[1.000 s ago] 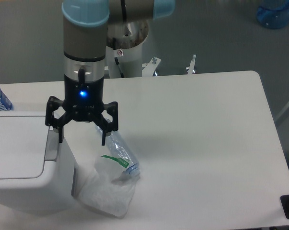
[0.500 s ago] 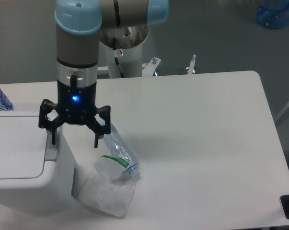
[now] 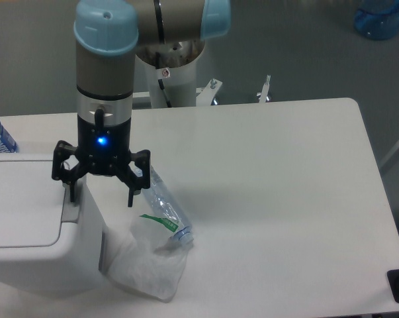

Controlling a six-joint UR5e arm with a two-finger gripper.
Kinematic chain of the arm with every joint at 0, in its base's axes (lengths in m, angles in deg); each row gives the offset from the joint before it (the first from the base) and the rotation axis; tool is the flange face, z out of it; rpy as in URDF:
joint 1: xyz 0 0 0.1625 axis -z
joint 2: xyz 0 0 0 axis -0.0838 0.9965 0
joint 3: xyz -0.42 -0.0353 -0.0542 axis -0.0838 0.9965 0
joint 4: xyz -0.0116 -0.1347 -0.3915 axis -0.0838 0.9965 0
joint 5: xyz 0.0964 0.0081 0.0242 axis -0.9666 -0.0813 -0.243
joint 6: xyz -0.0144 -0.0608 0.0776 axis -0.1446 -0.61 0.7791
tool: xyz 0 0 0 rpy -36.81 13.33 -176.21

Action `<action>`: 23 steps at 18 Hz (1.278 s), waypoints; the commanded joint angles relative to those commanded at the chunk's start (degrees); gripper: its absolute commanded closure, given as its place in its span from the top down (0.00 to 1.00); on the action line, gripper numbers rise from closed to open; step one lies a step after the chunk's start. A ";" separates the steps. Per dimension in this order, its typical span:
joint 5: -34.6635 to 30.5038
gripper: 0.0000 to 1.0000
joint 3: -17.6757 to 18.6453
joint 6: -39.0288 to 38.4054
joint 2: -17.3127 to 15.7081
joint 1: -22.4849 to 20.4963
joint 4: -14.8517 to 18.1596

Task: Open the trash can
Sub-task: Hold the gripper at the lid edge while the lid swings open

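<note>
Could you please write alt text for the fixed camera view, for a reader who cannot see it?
An open gripper hangs over the right edge of a white trash can, one finger above its grey push tab; the lid is shut. A crushed clear bottle lies on a plastic bag on the white table beside the can.

Trash can [image 3: 27, 225] left on table [image 3: 272, 199]; bottle [image 3: 167, 212] just right.

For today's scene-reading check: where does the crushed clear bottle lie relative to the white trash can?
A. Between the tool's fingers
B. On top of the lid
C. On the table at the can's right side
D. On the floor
C: the crushed bottle rests on the table just right of the trash can, while the open tool holds nothing.
</note>
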 joint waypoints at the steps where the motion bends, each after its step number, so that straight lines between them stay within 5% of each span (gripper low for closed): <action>1: 0.00 1.00 0.00 -0.09 0.00 0.00 0.00; 18: -0.18 1.00 -0.17 0.17 0.26 0.00 0.00; 23: -1.22 1.00 -4.64 0.97 0.00 -0.35 -0.79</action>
